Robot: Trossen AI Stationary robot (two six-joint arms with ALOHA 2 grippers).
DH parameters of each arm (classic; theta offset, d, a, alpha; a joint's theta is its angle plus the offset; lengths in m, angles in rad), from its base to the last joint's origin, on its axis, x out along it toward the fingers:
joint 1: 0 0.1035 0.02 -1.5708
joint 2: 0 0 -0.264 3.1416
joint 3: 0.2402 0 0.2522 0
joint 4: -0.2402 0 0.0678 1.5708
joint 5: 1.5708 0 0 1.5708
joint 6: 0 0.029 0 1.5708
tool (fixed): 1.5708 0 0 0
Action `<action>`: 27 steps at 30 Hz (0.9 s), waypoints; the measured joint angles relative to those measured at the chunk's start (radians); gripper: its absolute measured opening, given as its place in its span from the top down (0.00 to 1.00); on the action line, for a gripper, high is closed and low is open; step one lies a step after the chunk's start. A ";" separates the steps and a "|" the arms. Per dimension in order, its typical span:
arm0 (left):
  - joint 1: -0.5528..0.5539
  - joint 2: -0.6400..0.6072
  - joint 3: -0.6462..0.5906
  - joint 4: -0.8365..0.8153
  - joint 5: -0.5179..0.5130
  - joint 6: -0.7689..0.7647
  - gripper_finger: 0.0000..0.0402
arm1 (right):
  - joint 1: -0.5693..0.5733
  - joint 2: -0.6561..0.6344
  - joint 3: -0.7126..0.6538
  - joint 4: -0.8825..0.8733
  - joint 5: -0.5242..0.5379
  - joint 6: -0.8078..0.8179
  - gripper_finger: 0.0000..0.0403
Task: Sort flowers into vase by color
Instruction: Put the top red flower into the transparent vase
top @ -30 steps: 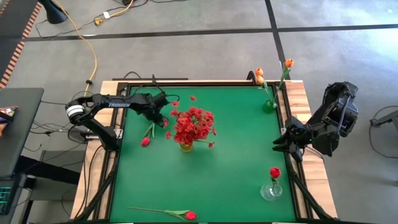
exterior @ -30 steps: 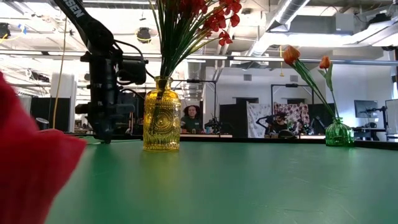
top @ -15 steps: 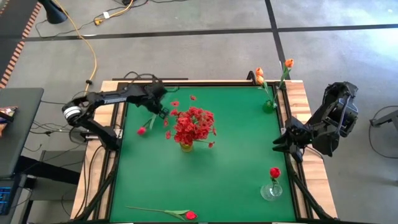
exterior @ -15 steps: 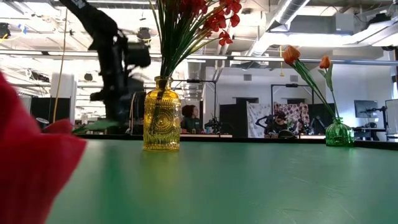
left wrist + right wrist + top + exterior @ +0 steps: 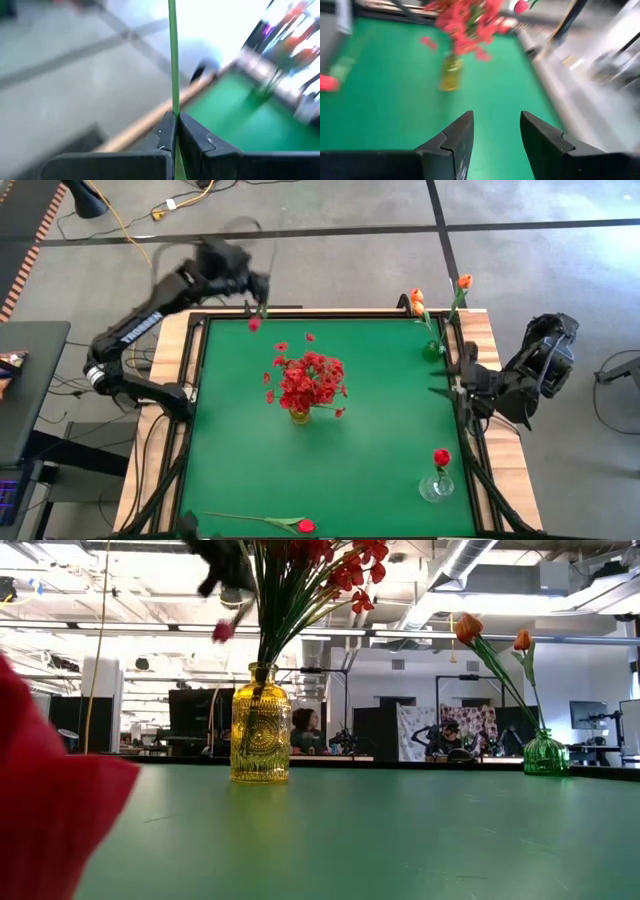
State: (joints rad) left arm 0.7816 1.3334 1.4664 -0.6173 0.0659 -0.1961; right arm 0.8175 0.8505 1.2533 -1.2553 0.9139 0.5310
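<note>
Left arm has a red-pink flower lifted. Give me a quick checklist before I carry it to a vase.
1. Left pincer shut on the thin green stem: ok.
2. Red-pink bud lifted clear of the green table: ok.
3. Clear glass vase with one red bloom stands upright: ok.
4. Right pincer open, waiting at the table's right edge: ok.
5. Bushy red sprigs in the yellow glass vase near the carry path: yes.
</note>
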 joint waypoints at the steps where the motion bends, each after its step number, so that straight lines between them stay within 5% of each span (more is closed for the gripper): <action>1: 0.009 0.000 0.048 0.023 0.020 0.006 1.00 | -0.013 0.000 0.000 0.014 0.033 -0.076 0.54; 7: 0.022 0.001 0.240 0.314 0.219 -0.117 1.00 | -0.115 0.001 0.000 0.179 0.176 -0.565 0.54; 12: -0.003 0.025 0.262 0.599 0.412 -0.486 1.00 | -0.217 0.015 0.000 0.401 0.192 -0.989 0.54; 17: -0.119 0.107 0.261 0.804 0.500 -0.807 1.00 | -0.307 0.051 0.000 0.574 0.192 -1.444 0.54; 27: -0.406 0.282 0.260 0.867 0.560 -0.973 1.00 | -0.441 0.174 0.000 0.935 0.184 -2.022 0.54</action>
State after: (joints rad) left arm 0.3759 1.6151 1.7261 0.2498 0.6261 -1.1691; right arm 0.3768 1.0245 1.2537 -0.3208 1.0983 -1.4912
